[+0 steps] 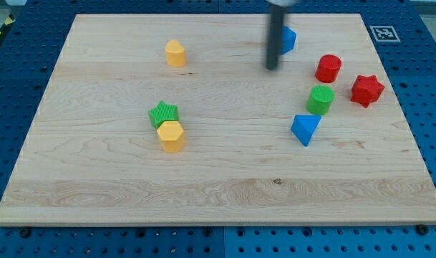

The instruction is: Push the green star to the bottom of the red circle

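My tip (273, 68) sits bare on the wooden board (96, 193), no jaws to clench, just beside a half-hidden blue block (289, 39). To the view's right, the red circle (328, 68). The green star (163, 113) lies well apart at left, touching a yellow hexagonal block (172, 135).

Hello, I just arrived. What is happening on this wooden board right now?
A robot arm with a dark rod is pushing coloured blocks on the board. My tip is near the view's top, beside a blue block and to the left of the red circle. The green star sits far to the left, touching a yellow block, so it has not yet been pushed below the red circle.
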`<state>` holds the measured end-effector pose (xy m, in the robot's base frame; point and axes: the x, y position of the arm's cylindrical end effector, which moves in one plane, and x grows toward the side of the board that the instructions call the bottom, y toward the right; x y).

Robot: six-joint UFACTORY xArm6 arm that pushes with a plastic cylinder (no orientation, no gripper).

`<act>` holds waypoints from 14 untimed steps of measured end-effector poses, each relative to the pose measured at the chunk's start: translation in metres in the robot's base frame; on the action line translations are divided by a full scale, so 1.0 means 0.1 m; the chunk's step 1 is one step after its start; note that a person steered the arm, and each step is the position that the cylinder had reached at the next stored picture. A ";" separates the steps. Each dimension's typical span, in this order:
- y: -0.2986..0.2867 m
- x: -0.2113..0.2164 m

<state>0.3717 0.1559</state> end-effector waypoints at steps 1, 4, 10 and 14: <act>-0.17 0.14; 0.23 1.44; -2.07 0.86; -1.23 1.98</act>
<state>0.5694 0.0328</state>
